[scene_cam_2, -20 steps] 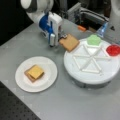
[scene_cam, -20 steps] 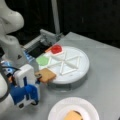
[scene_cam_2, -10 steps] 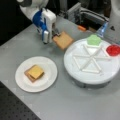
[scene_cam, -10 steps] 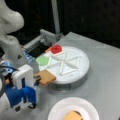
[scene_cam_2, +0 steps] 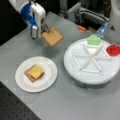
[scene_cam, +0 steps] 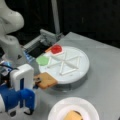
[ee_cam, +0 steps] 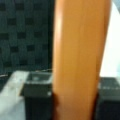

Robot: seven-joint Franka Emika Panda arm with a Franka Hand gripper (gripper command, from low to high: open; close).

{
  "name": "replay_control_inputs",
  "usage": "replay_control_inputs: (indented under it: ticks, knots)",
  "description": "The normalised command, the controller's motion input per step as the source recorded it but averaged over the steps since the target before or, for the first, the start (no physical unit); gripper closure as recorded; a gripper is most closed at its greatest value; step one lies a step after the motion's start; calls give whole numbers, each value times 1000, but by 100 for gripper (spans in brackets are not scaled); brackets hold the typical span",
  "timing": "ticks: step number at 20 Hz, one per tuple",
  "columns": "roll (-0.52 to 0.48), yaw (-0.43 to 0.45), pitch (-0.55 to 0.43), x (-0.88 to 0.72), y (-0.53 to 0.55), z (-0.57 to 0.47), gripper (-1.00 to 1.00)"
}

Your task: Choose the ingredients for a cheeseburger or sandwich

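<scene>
My gripper point(scene_cam_2: 44, 28) pinches a toast square point(scene_cam_2: 52, 36) above the table, at eleven o'clock from the plate point(scene_cam_2: 50, 77) holding the cheese-topped stack point(scene_cam_2: 34, 73).

A grey worktop point(scene_cam_2: 75, 100) carries everything here. On it stands a round white tray point(scene_cam_2: 92, 72), divided by raised ribs into wedge compartments. In both front views a green lettuce piece point(scene_cam_2: 94, 39) lies in one compartment at the tray's edge, and a red round disc point(scene_cam_2: 113, 50) lies in the compartment next to it. A white plate point(scene_cam_2: 47, 80) sits on the worktop, apart from the tray. Behind the tray stands a grey metal fixture point(scene_cam: 45, 38).
</scene>
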Motion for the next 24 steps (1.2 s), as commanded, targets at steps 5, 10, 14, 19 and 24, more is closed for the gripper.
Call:
replay_control_inputs:
  ticks: [5, 10, 14, 19, 24]
  knots:
    - [-652, 162, 171, 169, 85, 167, 100]
    - [-717, 59, 128, 160, 272, 125, 100]
    - [-521, 7, 50, 176, 319, -22, 100]
    - [-346, -20, -13, 130, 183, -161, 100]
    - [-211, -8, -11, 86, -23, -157, 100]
